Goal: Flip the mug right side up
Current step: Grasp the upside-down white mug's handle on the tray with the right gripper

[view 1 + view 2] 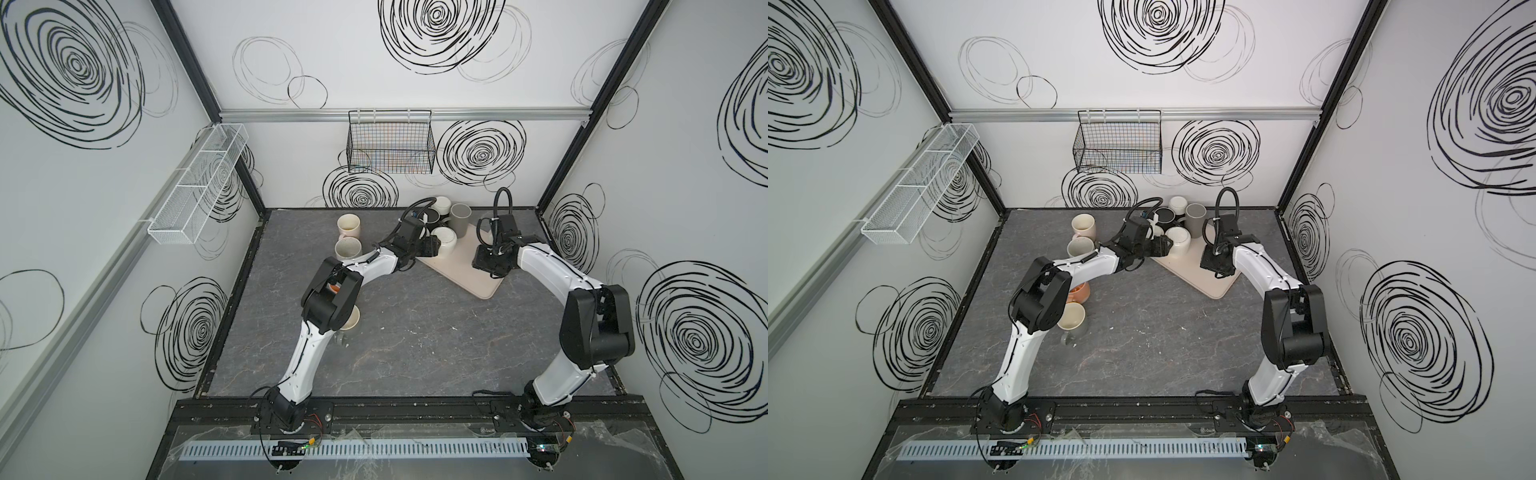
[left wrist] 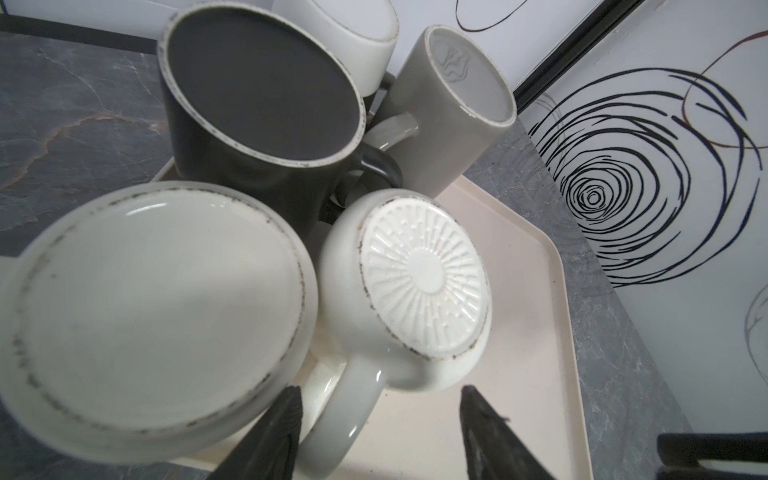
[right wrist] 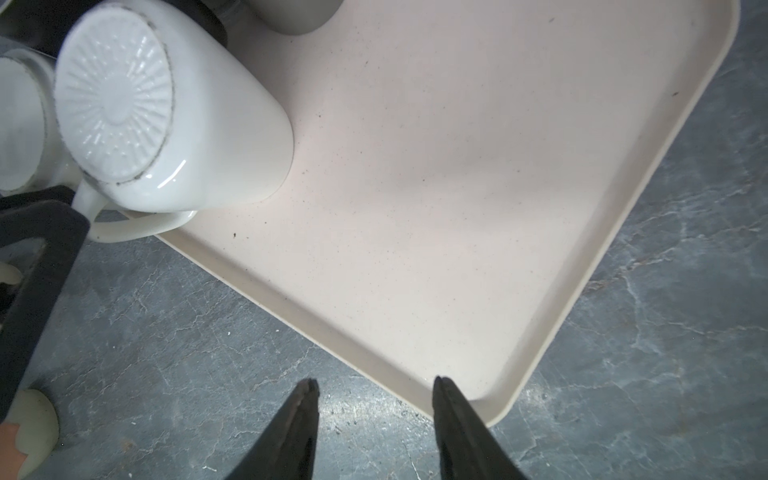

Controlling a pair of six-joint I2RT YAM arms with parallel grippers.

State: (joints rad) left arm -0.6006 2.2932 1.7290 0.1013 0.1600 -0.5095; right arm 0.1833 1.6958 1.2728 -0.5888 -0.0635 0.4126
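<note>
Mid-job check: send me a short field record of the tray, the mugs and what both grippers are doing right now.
tray: beige tray on the grey table
inverted mugs: five clustered at the tray's far end, bases up, including a black mug
target: white ribbed-base mug, base up, handle pointing toward the left gripper
left gripper: open, jaws either side of that handle
right gripper: open, empty, over the tray's near edge
upright mugs: on the table left of the tray, mouths up
</note>
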